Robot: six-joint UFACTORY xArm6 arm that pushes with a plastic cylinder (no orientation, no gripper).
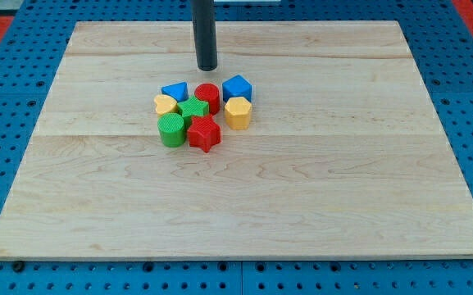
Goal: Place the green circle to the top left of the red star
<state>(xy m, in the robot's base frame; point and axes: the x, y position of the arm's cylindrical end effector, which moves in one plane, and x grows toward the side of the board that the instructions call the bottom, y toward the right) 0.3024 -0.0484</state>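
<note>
The green circle [170, 130] stands on the wooden board, touching the left side of the red star [205, 133]. Both are at the view's bottom of a tight cluster of blocks. My tip [208, 67] rests on the board above the cluster, a short way above the red circle [207, 97], apart from all blocks. The rod rises out of the view's top.
The cluster also holds a green star [193, 110], a yellow heart [166, 103], a blue triangle-like block [175, 90], a blue block [237, 87] and a yellow block [238, 113]. The wooden board [343, 180] lies on a blue perforated table.
</note>
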